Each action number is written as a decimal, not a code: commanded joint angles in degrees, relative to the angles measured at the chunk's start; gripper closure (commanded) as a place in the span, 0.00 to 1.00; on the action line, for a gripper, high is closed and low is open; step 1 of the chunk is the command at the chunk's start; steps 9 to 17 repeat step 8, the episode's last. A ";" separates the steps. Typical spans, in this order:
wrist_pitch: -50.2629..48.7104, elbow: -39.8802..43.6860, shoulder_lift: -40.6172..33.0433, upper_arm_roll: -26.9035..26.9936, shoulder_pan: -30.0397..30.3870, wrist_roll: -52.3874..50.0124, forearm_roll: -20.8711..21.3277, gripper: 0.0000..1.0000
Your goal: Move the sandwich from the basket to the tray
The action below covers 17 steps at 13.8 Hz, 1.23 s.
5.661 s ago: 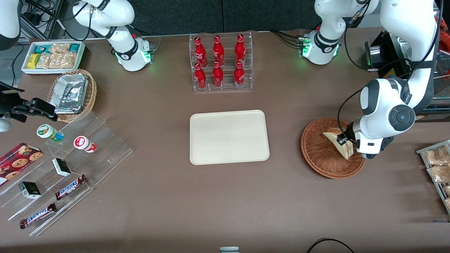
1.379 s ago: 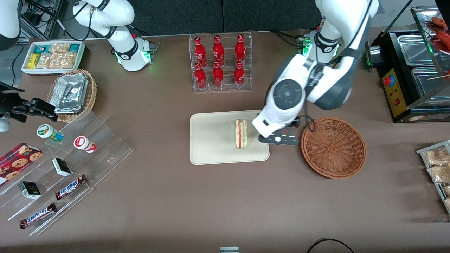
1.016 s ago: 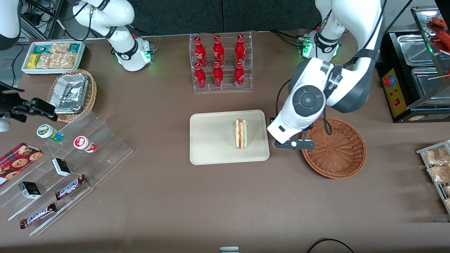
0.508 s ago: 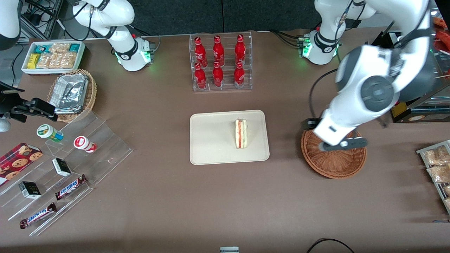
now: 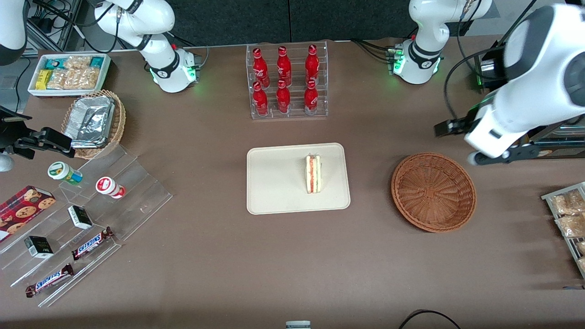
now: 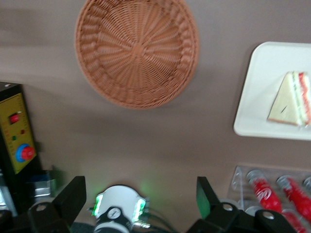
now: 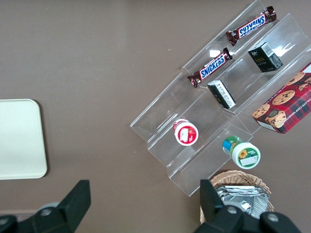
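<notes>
the sandwich [image 5: 313,174] stands on its edge on the tray [image 5: 274,183], in the part of the tray nearest the basket [image 5: 433,192], its red and green filling stripe facing up. in the left wrist view the sandwich [image 6: 291,99] shows as a pale wedge on the tray [image 6: 257,92], with the basket [image 6: 137,51] apart from it on the bare brown counter [image 5: 228,256]. nothing lies in the basket.

the jaws [image 5: 475,148] hang high over the counter near the working arm's end, farther from the front camera than the basket and well apart from the sandwich. they are spread wide and hold nothing; both fingers [image 6: 73,199] show apart in the left wrist view with only the counter and an arm base between them.

a clear rack of red coca-cola bottles [image 5: 285,80] stands farther from the front camera than the tray. toward the parked arm's end, a clear stepped stand [image 5: 91,219] carries two snickers bars [image 5: 91,242], whose name reads plainly in the right wrist view [image 7: 214,65], along with two small dark boxes [image 5: 80,217] whose print is too small to read, and two small round tubs [image 5: 109,187]. a red cookie box [image 5: 23,210] pictured with chocolate chip cookies lies beside the stand.
</notes>
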 commanded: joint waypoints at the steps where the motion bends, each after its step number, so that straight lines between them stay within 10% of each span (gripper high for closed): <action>1: -2.87 -1.68 -4.00 -0.65 3.03 5.12 -0.66 0.00; 17: -5.61 -2.47 -7.95 3.22 3.29 12.17 0.21 0.00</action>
